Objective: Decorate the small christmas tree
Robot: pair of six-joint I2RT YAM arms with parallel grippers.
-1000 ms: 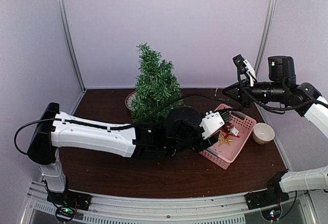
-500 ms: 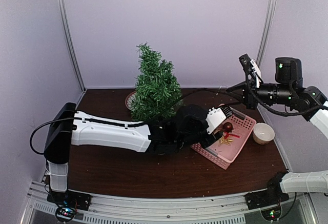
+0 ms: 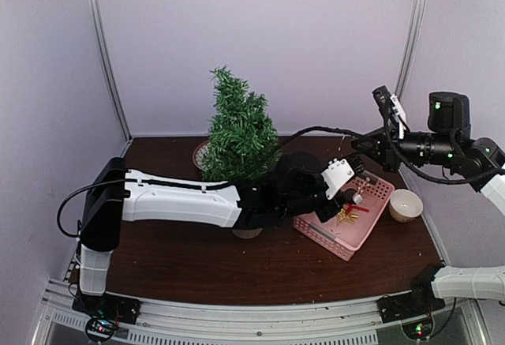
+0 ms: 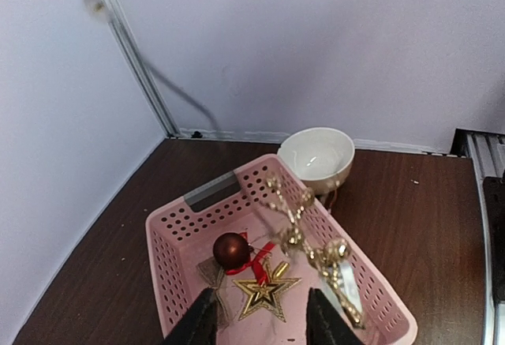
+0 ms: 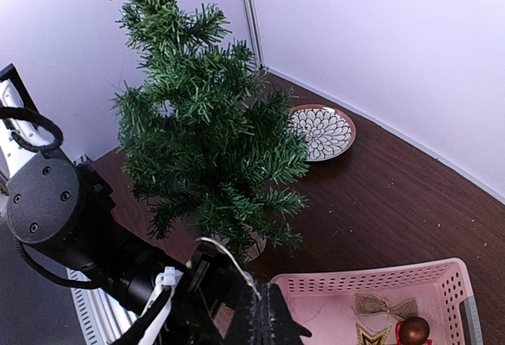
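The small christmas tree (image 3: pixel 237 133) stands upright around the middle of the dark brown table (image 3: pixel 173 260), towards the far side, with nothing hung on its branches that I can see. Its pale round base (image 3: pixel 247 233) peeps out under the left arm, which reaches across in front of it to the right.

The left gripper (image 4: pixel 263 321) hangs low over the pink basket (image 4: pixel 162 242). Its jaws stand partly apart with nothing between them, right above a gold star (image 4: pixel 266 290). Beside the star in the basket lie a dark red bauble (image 4: pixel 233 249) with a red ribbon (image 4: pixel 254 260), a brownish bow (image 4: pixel 211 275) and a gold beaded sprig (image 4: pixel 298 226).

A cream bowl (image 4: pixel 318 155) sits on the table just right of the basket.

The right gripper (image 5: pixel 264 321) is held high over the far right of the table, pointing left towards the tree, jaws closed together. A thin pale strand (image 5: pixel 229 256) curves by its tips; I can't tell whether it is pinched.

A patterned plate (image 5: pixel 322 132) lies on the far side of the tree
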